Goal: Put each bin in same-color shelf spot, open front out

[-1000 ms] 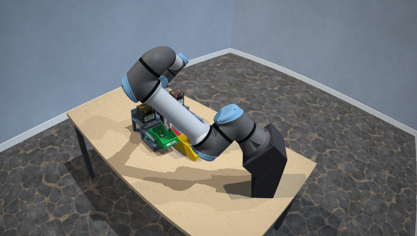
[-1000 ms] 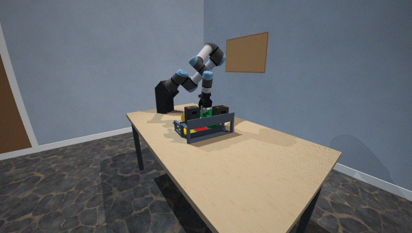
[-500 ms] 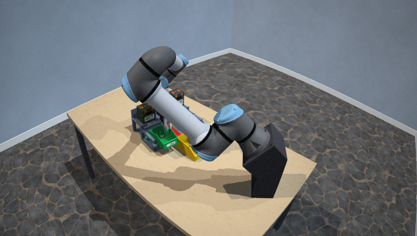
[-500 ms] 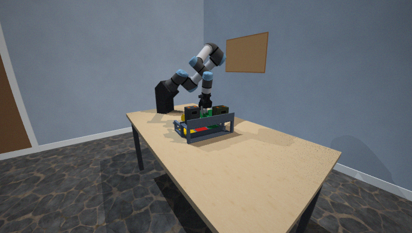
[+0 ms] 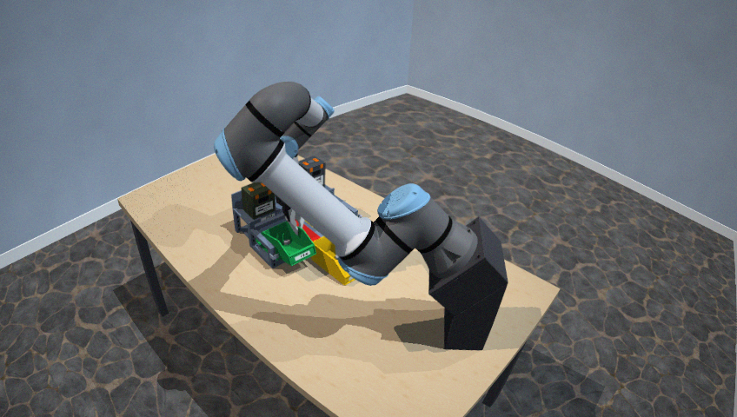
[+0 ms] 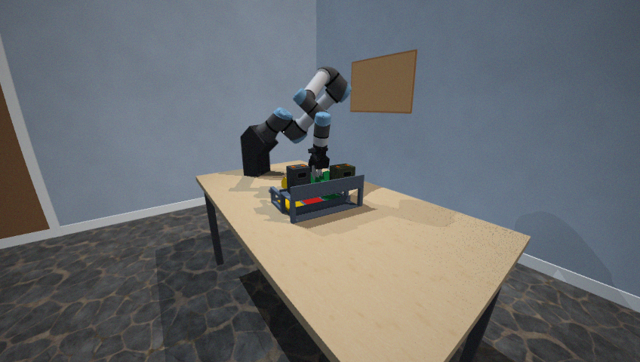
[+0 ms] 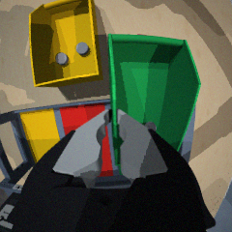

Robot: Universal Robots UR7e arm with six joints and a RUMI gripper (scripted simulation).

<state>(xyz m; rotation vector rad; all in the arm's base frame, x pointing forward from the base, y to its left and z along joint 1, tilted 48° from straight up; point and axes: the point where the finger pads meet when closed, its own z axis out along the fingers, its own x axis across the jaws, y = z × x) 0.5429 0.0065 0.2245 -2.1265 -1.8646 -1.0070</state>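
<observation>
Saw in the wrist view, at eleven o'clock, a yellow open-fronted plastic bin [image 5: 330, 258] [image 6: 284, 182] [image 7: 72, 29] with grey cylindrical parts [image 7: 82, 48], outside the blue-grey slatted shelf [image 5: 238, 221] [image 6: 327, 187] [image 7: 86, 103]. Near centre, found the grey-fingered black gripper [image 5: 298, 225] [image 6: 318, 176] [image 7: 113, 109] pinching a thin side wall. Toward one o'clock, saw the green open-fronted plastic bin [image 5: 301, 244] [image 6: 326, 176] [image 7: 189, 82], above the shelf's edge. Judged light, stiff, likely to swing; would have gripped that wall deeper, keeping loose contents level.

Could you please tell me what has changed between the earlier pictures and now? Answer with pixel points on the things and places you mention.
Nothing has visibly changed; any shift is too small to tell. The claw [image 5: 298, 227] [image 6: 318, 176] [image 7: 113, 109] is closed on a side wall of the green bin [image 5: 306, 247] [image 6: 326, 176] [image 7: 145, 87], with no visible grasp or release since. The yellow bin [image 5: 324, 253] [image 6: 284, 182] [image 7: 65, 31] and the shelf [image 6: 327, 188] stayed put.
</observation>
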